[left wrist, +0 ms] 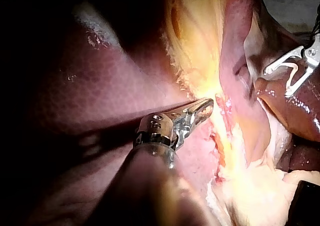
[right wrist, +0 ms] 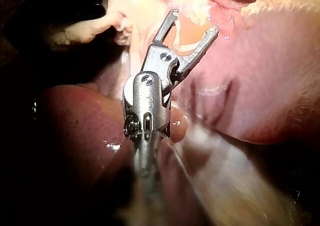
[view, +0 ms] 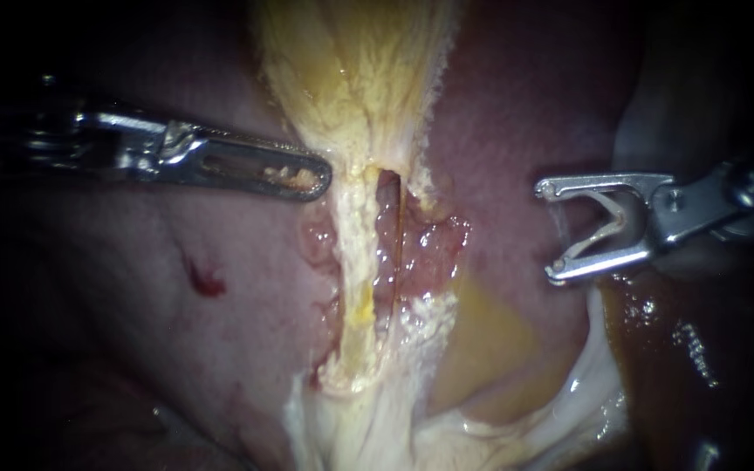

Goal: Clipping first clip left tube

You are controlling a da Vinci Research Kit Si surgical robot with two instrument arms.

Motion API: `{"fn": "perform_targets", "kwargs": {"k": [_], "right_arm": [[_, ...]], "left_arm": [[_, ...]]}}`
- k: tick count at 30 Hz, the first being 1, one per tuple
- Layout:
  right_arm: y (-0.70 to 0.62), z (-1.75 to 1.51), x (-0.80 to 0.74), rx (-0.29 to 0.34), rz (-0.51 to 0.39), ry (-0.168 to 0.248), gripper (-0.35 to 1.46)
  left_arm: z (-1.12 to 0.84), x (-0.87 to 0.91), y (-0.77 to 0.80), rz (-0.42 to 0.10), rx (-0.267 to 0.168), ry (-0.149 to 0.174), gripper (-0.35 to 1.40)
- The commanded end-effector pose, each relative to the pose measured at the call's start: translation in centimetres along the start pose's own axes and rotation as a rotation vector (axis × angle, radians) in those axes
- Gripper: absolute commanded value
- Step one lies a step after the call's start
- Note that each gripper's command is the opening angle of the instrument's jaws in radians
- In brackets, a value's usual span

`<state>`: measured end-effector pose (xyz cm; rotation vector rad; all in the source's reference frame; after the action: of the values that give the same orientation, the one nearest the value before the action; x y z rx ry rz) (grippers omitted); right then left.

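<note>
No clip sits on the left tube [view: 353, 253] yet, so by my reading the step is barely begun. The approach, the straddle and the squeeze are all left.

My left instrument [view: 311, 179] lies level, its shaft coming in from the left. Its hand is closed, jaws together and empty, with the tip just beside the tube's left edge (its own wrist view suggests it touches the pale tissue there).

The tube itself runs as a pale strand up the middle, over the liver [view: 115, 331].

My right instrument [view: 550, 231] waits well apart to the right. Its hand is wide, jaws carrying an open clip [view: 599, 237], and the mouth faces the tube.
</note>
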<state>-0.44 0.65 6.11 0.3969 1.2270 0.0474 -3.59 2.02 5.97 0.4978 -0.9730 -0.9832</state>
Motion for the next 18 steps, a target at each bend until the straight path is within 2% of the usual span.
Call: {"fn": "perform_targets", "kwargs": {"k": [1, 6, 10, 18], "right_arm": [[0.0, 0.0, 0.0, 0.0, 0.0, 0.0, 0.5], [0.0, 0.0, 0.0, 0.0, 0.0, 0.0, 0.5], [0.0, 0.0, 0.01, 0.0, 0.0, 0.0, 0.5], [0.0, 0.01, 0.01, -0.001, 0.0, 0.0, 0.5]], "left_arm": [[-0.01, 0.0, 0.0, 0.0, 0.003, 0.001, -0.35], [-0.08, -0.02, -0.01, -0.001, 0.007, 0.003, -0.35], [-0.24, -0.1, -0.01, -0.005, 0.018, 0.008, -0.35], [-0.61, -0.24, -0.02, -0.013, 0.007, -0.001, -0.35]]}}
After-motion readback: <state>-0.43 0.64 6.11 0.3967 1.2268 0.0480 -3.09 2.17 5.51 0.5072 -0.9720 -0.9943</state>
